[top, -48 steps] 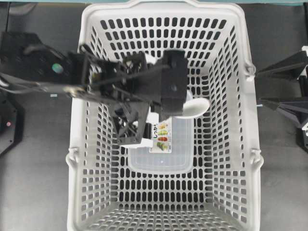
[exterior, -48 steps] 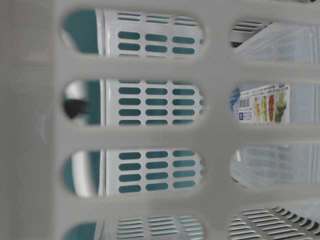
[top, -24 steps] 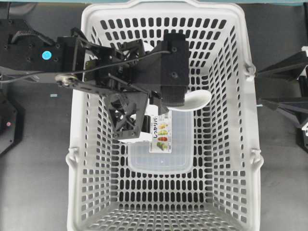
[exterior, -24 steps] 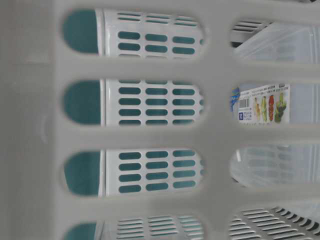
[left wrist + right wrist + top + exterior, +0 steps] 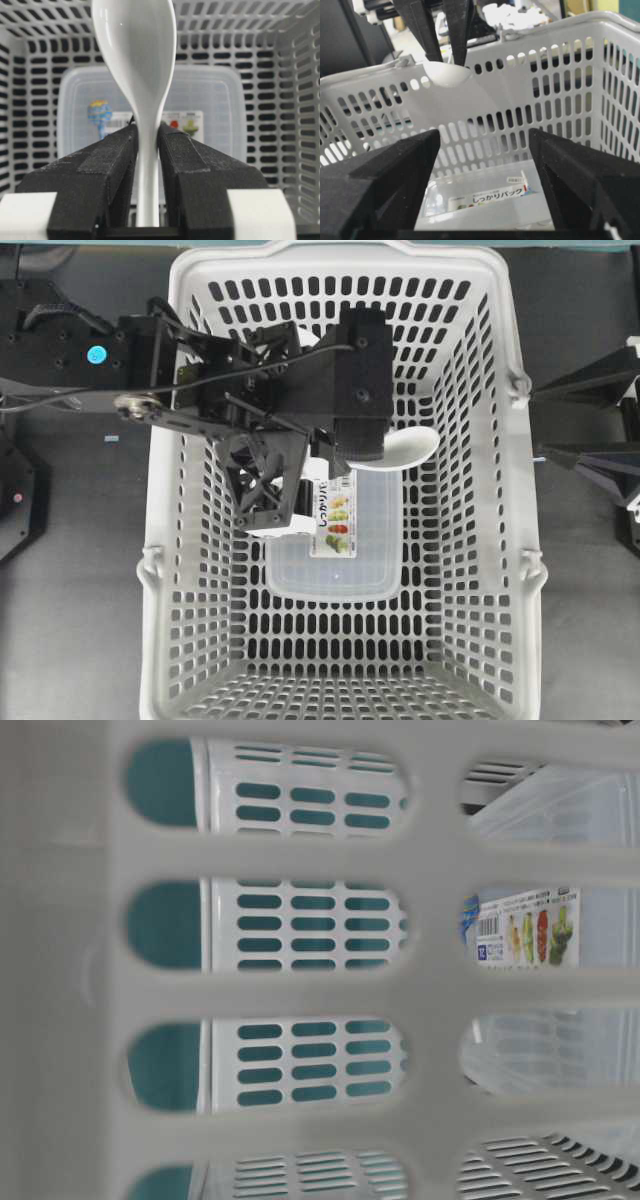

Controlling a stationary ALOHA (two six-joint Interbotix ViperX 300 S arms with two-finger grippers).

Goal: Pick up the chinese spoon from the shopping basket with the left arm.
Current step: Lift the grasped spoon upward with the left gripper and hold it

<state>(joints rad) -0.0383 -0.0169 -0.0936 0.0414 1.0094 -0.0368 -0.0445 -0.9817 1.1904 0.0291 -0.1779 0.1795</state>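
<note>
My left gripper (image 5: 372,452) (image 5: 147,132) is shut on the handle of the white chinese spoon (image 5: 412,446) (image 5: 135,55). It holds the spoon inside the light-grey shopping basket (image 5: 520,500) (image 5: 280,100), above the floor, with the bowl pointing right in the overhead view. From the right wrist view the spoon (image 5: 447,74) hangs at about the height of the basket's rim (image 5: 520,30). My right gripper (image 5: 537,422) (image 5: 485,137) is open and empty, outside the basket's right wall.
A clear rectangular labelled container (image 5: 335,550) (image 5: 210,100) (image 5: 485,200) (image 5: 540,930) lies on the basket floor, under and in front of the spoon. The slotted basket wall (image 5: 300,990) fills the table-level view.
A second ago the left arm rose with the spoon in its grip; the spoon's bowl moved slightly up in the overhead view. Nothing has moved in the last half second.
</note>
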